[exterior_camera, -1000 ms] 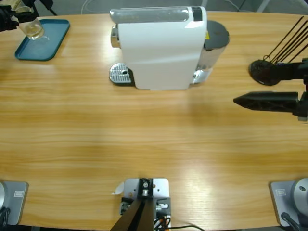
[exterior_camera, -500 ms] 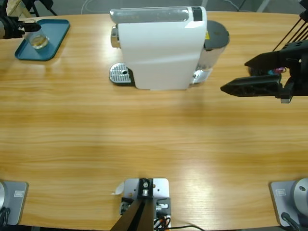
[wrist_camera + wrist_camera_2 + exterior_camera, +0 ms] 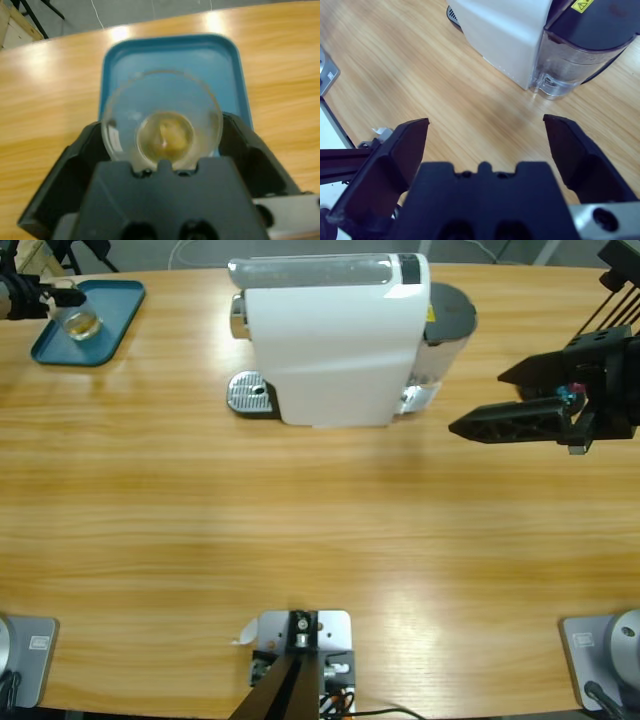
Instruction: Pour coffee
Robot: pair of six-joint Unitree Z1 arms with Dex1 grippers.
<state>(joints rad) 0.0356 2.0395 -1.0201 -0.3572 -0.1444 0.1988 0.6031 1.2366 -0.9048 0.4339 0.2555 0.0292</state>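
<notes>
We see a clear round glass cup (image 3: 161, 125) resting between the opening L gripper (image 3: 162, 137) jaws, on a teal rounded-corner plastic tray (image 3: 172, 50) at the far-left end of the wood-grain table (image 3: 320, 530). The cup holds a thin amber layer of coffee (image 3: 165, 136) at its base — mouth faces the wrist cam, and it stands upright. R gripper (image 3: 487, 132): jaws wide apart, empty, pointing at the boxy white coffee machine (image 3: 335, 340) w/ clear water tank (image 3: 570, 70).
</notes>
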